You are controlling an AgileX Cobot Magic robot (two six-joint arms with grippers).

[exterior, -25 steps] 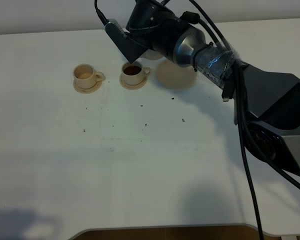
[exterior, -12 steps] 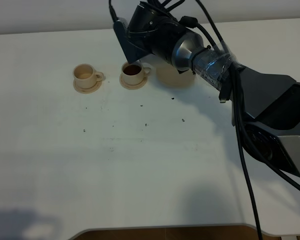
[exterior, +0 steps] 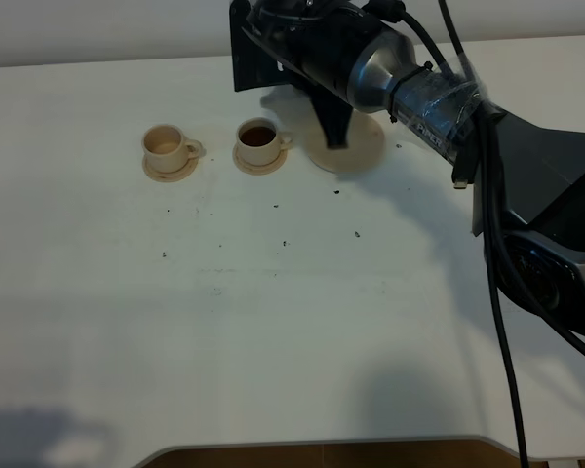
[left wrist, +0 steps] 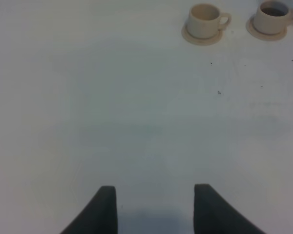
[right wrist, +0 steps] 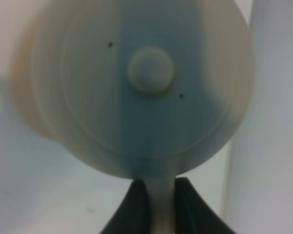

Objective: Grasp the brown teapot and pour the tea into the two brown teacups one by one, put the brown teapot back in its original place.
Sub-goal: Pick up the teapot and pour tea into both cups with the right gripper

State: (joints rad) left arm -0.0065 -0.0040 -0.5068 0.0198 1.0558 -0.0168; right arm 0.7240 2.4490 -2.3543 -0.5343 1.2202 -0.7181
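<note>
In the right wrist view my right gripper (right wrist: 161, 207) is shut on the loop handle of the brown teapot (right wrist: 136, 92). Its lid and knob face the camera. In the exterior high view the right arm (exterior: 370, 58) hides most of the teapot, held above the table between the wide saucer (exterior: 356, 151) and the right teacup (exterior: 258, 138). That cup holds dark tea. The left teacup (exterior: 164, 146) looks pale inside. Both stand on small saucers. They also show in the left wrist view: left cup (left wrist: 205, 18), right cup (left wrist: 271, 12). My left gripper (left wrist: 155, 207) is open and empty, low over bare table.
The white table (exterior: 273, 322) carries small dark specks (exterior: 285, 242) in front of the cups. Its front edge (exterior: 322, 444) runs along the bottom. The right arm's cables (exterior: 492, 283) hang at the right.
The right wrist has turned back from its tilt over the right teacup and moved right, toward the wide saucer, with the teapot in it. The cups have not moved.
</note>
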